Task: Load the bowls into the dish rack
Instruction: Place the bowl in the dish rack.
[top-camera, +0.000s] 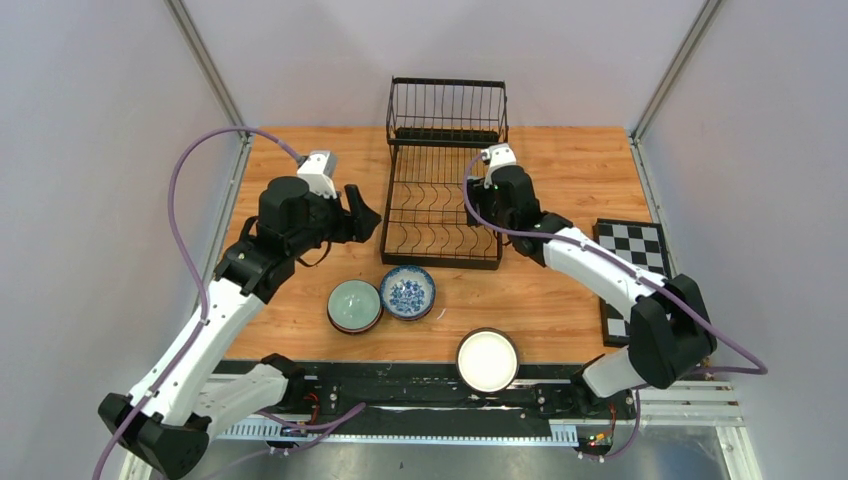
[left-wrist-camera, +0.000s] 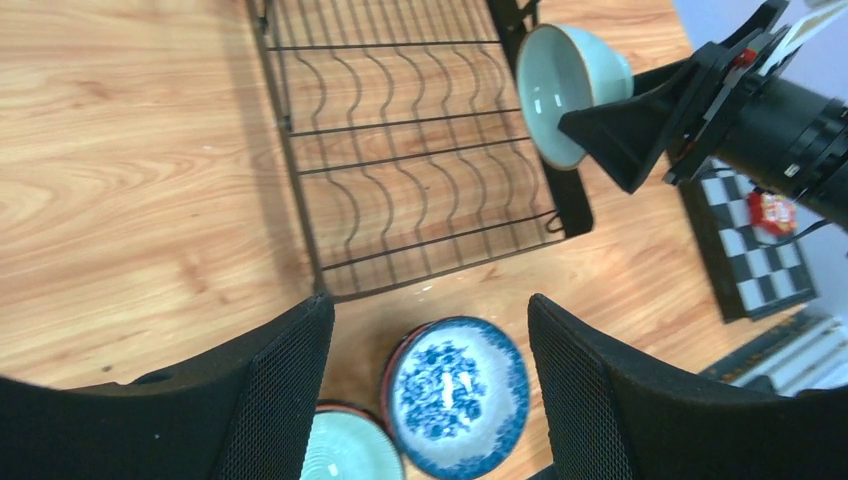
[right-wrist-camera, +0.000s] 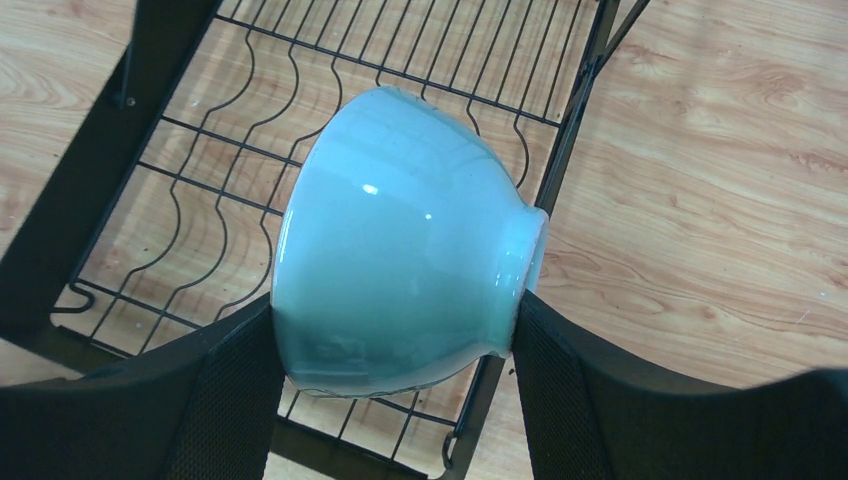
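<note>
The black wire dish rack (top-camera: 440, 205) stands at the back centre of the table. My right gripper (right-wrist-camera: 392, 310) is shut on a pale celadon bowl (right-wrist-camera: 400, 265), gripped rim and foot and turned on its side. It hangs just above the rack's slotted base (right-wrist-camera: 200, 200), near the right front corner. The left wrist view shows that same bowl (left-wrist-camera: 560, 85) over the rack's right edge. My left gripper (left-wrist-camera: 430, 310) is open and empty in the air, behind and left of a blue-and-white bowl (left-wrist-camera: 455, 385). Beside it lies a celadon bowl (top-camera: 354, 304), and a white bowl (top-camera: 487, 360) sits near the front edge.
A black-and-white checkered board (top-camera: 630, 275) lies at the table's right edge, under my right arm. The rack's raised basket tier (top-camera: 446, 110) stands at the back. Grey walls close in both sides.
</note>
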